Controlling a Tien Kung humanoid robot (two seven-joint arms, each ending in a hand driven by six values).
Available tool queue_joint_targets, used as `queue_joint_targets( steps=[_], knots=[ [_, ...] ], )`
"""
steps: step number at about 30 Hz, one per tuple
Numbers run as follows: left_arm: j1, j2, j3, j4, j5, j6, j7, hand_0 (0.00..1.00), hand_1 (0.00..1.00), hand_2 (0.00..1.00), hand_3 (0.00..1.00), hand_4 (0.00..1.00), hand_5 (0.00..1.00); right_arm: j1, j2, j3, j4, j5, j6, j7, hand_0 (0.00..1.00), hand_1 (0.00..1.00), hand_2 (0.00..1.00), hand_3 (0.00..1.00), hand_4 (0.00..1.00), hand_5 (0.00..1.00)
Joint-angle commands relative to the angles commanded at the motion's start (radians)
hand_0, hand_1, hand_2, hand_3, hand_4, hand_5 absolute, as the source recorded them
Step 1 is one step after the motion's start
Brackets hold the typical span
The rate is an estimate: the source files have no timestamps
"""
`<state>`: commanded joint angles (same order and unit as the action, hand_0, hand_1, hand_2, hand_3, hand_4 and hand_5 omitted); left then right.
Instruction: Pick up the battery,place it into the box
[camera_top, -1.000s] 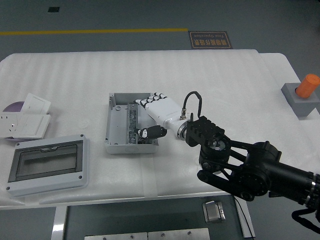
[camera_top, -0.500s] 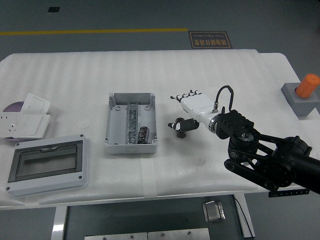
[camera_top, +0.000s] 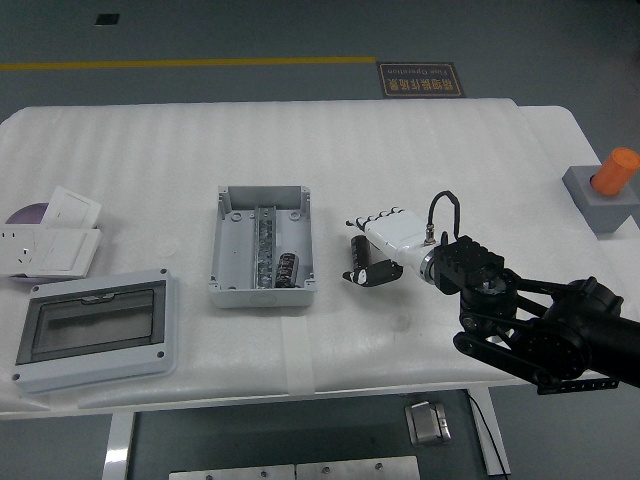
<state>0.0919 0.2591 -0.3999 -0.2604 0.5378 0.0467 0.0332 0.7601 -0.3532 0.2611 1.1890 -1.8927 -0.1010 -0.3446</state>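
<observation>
Head view shows the right hand (camera_top: 372, 240) has pulled away from the open grey plastic box (camera_top: 262, 246) and now reaches for another black battery (camera_top: 359, 250) beside it.

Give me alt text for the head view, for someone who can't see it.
The robot's right hand reaches in from the right over a white table, its fingers around a dark battery just right of an open grey box that already holds another battery. A clear-lidded enclosure and white wall plates lie at left.
</observation>
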Motion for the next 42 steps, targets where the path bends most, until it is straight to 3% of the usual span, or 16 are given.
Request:
queue_joint_targets(
  steps=[11, 12, 17, 18, 23, 24, 34, 42],
  knots=[
    [-0.002, 0.001, -0.008, -0.003, 0.006, 0.000, -0.002, 0.637, 0.663, 0.557, 0.611, 0.724, 0.487, 0.000, -0.008, -0.042, -0.020, -0.011, -0.054, 0.019, 0.855, 0.837, 0.808, 0.907, 0.865, 0.695],
    [-0.002, 0.001, -0.008, -0.003, 0.006, 0.000, -0.002, 0.637, 0.663, 0.558, 0.611, 0.723, 0.485, 0.000, -0.007, -0.046, -0.021, -0.012, -0.058, 0.021, 0.795, 0.771, 0.755, 0.865, 0.683, 0.543],
    [-0.003, 0.001, -0.011, -0.004, 0.009, 0.001, -0.002, 0.637, 0.663, 0.558, 0.611, 0.723, 0.485, 0.000, -0.004, -0.064, -0.027, -0.019, -0.075, 0.029, 0.795, 0.771, 0.755, 0.865, 0.683, 0.543],
    [-0.003, 0.001, -0.012, -0.005, 0.010, 0.001, -0.003, 0.637, 0.663, 0.558, 0.612, 0.725, 0.488, 0.000, -0.004, -0.066, -0.028, -0.019, -0.076, 0.031, 0.719, 0.704, 0.696, 0.770, 0.578, 0.477],
    [-0.004, 0.001, -0.013, -0.006, 0.013, 0.001, -0.003, 0.637, 0.663, 0.558, 0.612, 0.725, 0.488, 0.003, -0.006, -0.074, -0.035, -0.019, -0.084, 0.039, 0.719, 0.704, 0.696, 0.770, 0.578, 0.477],
    [-0.005, 0.001, -0.014, -0.007, 0.014, 0.001, -0.003, 0.637, 0.663, 0.560, 0.614, 0.722, 0.494, 0.004, -0.006, -0.075, -0.036, -0.019, -0.084, 0.040, 0.683, 0.677, 0.663, 0.723, 0.472, 0.396],
    [-0.008, 0.001, -0.013, -0.008, 0.017, 0.003, -0.003, 0.637, 0.663, 0.560, 0.616, 0.724, 0.499, 0.019, -0.009, -0.062, -0.023, -0.029, -0.085, 0.044, 0.666, 0.667, 0.652, 0.714, 0.447, 0.378],
    [-0.004, -0.002, -0.007, -0.006, 0.015, 0.002, -0.003, 0.637, 0.663, 0.562, 0.617, 0.729, 0.512, 0.033, -0.004, 0.048, 0.052, -0.100, -0.073, 0.011, 0.662, 0.655, 0.649, 0.714, 0.414, 0.352]
  ],
)
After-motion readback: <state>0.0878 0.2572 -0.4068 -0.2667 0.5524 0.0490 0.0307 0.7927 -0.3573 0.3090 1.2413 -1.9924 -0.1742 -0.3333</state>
